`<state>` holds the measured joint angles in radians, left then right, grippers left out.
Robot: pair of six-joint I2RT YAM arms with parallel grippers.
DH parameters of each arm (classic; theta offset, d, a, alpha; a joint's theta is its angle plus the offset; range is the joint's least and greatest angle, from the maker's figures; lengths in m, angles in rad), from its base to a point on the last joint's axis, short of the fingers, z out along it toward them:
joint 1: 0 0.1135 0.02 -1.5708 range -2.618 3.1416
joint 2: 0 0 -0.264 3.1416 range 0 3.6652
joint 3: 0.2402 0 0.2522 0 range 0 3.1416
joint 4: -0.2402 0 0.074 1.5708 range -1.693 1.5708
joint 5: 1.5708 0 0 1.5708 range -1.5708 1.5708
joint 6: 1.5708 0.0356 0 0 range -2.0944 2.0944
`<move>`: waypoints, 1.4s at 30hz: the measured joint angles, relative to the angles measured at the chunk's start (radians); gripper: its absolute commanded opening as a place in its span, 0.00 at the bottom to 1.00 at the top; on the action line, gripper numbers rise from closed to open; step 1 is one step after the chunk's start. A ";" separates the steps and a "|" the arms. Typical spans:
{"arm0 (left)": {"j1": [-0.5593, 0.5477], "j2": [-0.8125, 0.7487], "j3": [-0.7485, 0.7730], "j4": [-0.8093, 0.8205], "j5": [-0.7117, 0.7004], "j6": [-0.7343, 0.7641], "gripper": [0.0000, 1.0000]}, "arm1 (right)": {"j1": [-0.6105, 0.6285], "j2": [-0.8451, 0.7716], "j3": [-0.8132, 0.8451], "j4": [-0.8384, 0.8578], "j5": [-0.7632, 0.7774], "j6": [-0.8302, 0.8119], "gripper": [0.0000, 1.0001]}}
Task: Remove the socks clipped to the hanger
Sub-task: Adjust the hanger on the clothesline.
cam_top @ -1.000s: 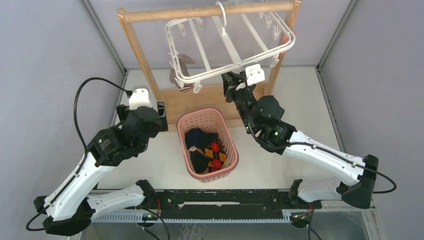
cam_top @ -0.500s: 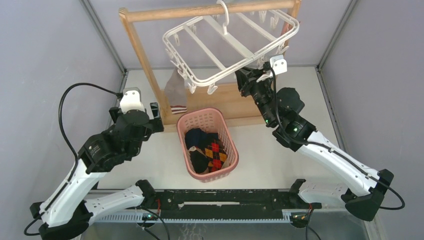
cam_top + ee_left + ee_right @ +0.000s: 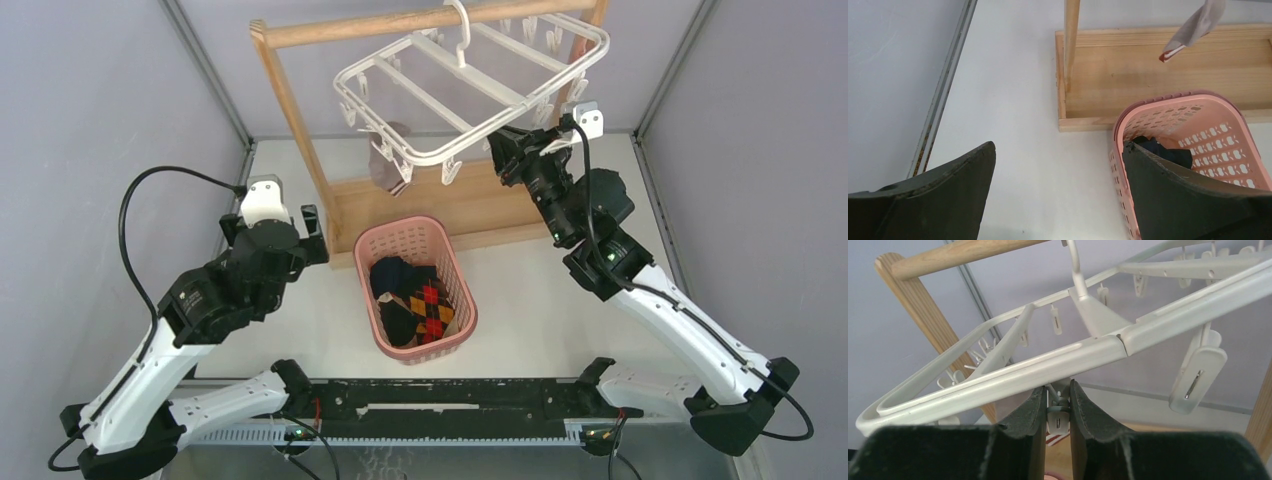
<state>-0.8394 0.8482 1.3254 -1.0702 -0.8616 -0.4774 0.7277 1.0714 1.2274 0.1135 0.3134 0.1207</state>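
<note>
While the white plastic hanger hangs by its hook from the top rod of the wooden rack, it sits skewed. In the overhead view its long axis runs diagonally from near left to far right, with the slats lying across that line. In the right wrist view its near rail climbs toward the right.

One grey sock with a red-and-white cuff dangles from a clip at the hanger's left end. It hangs cuff downward above the rack's base board. More socks lie in the pink basket on the table in front of the rack, among them a red-yellow argyle sock and a dark sock.

The right arm reaches up and forward from its base at the near right corner, its forearm stretched long. Its wrist is just under the hanger's near rail. The right gripper points upward, its fingers nearly together and pinching a small white clip that hangs below the rail.

The left arm is bent at the elbow, with its wrist raised over the table to the left of the basket. The left gripper looks down at the bare tabletop and the rack's foot. Its fingers are spread wide and nothing is between them.
</note>
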 measured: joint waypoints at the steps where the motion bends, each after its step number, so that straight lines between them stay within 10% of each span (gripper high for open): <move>1: 0.000 0.000 -0.002 0.000 0.000 0.000 1.00 | -0.001 0.001 0.000 0.000 -0.011 0.005 0.00; 42: 0.000 -0.074 -0.054 0.014 -0.026 0.016 1.00 | 0.223 0.395 0.348 0.014 -0.388 -0.041 0.00</move>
<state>-0.8394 0.7746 1.2716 -1.0557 -0.8871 -0.4610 0.9508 1.4666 1.5749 0.1276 -0.0746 0.0795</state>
